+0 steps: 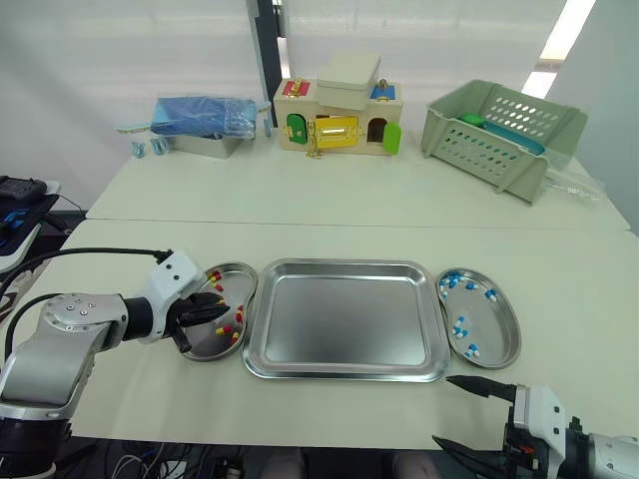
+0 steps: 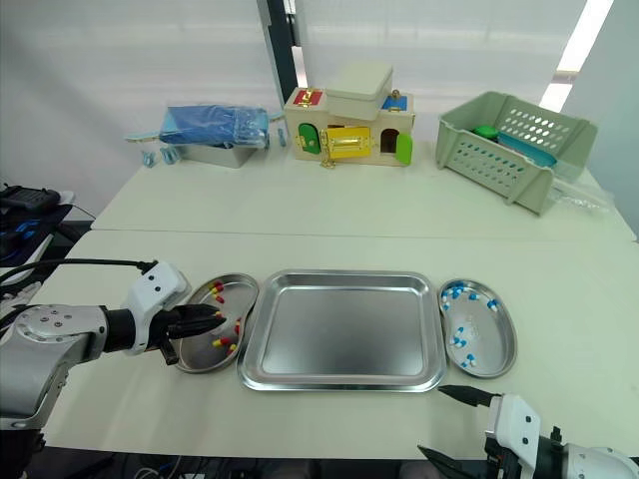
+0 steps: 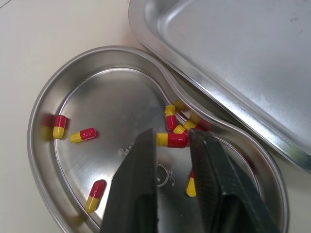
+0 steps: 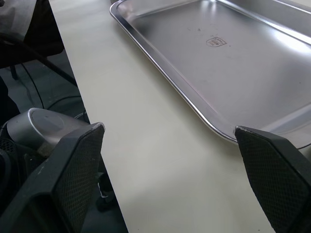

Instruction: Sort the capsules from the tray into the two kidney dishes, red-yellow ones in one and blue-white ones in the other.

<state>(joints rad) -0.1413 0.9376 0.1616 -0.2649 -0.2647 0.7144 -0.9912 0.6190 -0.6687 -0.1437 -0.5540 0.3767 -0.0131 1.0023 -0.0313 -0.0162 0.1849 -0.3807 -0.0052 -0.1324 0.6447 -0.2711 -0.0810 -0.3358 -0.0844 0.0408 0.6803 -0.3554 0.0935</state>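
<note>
The steel tray (image 1: pixel 344 319) lies empty in the middle of the table. Touching its left side, a kidney dish (image 1: pixel 240 279) holds several red-yellow capsules (image 3: pixel 82 135). My left gripper (image 1: pixel 226 311) hovers low over this dish, its fingers (image 3: pixel 141 165) slightly open, with a red-yellow capsule (image 3: pixel 171 140) crosswise between the tips. To the tray's right, a second kidney dish (image 1: pixel 504 334) holds several blue-white capsules (image 1: pixel 461 324). My right gripper (image 1: pixel 444 410) stands wide open and empty at the table's front edge, near the tray's front right corner (image 4: pixel 228 133).
At the back of the table stand a blue bag in a metal box (image 1: pixel 203 125), a wooden toy house (image 1: pixel 339 118) and a green plastic basket (image 1: pixel 499 135). Black cables and equipment (image 1: pixel 20 205) sit off the table's left side.
</note>
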